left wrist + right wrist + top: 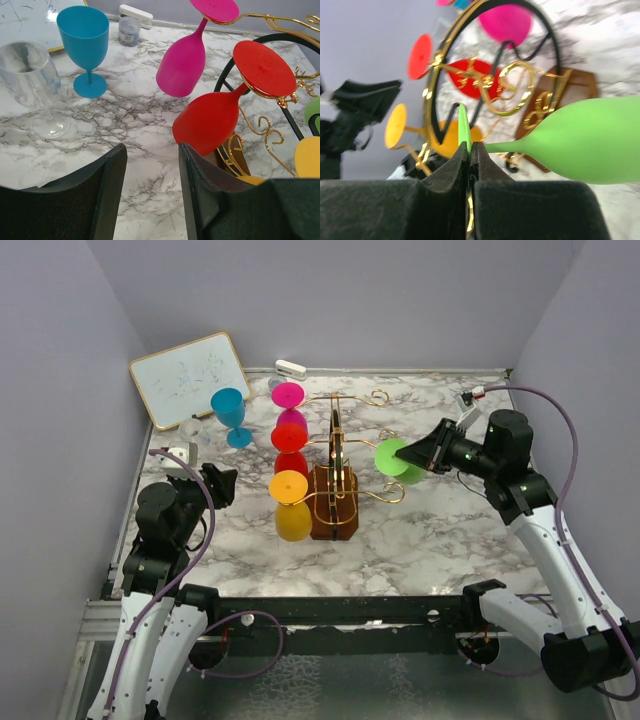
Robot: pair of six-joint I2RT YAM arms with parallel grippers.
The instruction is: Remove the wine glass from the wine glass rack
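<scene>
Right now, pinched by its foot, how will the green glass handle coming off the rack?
Probably light and rigid: the green wine glass looks like opaque plastic. Held only by its thin foot edge in the right gripper, it may pivot or slip. Its stem could snag the wine glass rack wire.

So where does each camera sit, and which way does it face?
Top external: above and behind the arms, looking down on the marble table and wine glass rack; left arm and right arm show.
Left wrist: low, facing the blue glass and hanging red glass; the left jaws show, open.
Right wrist: tilted, facing the rack from the right; the right jaws shut on the green wine glass.
Shared: both wrist views show the red glass and the rack.
</scene>
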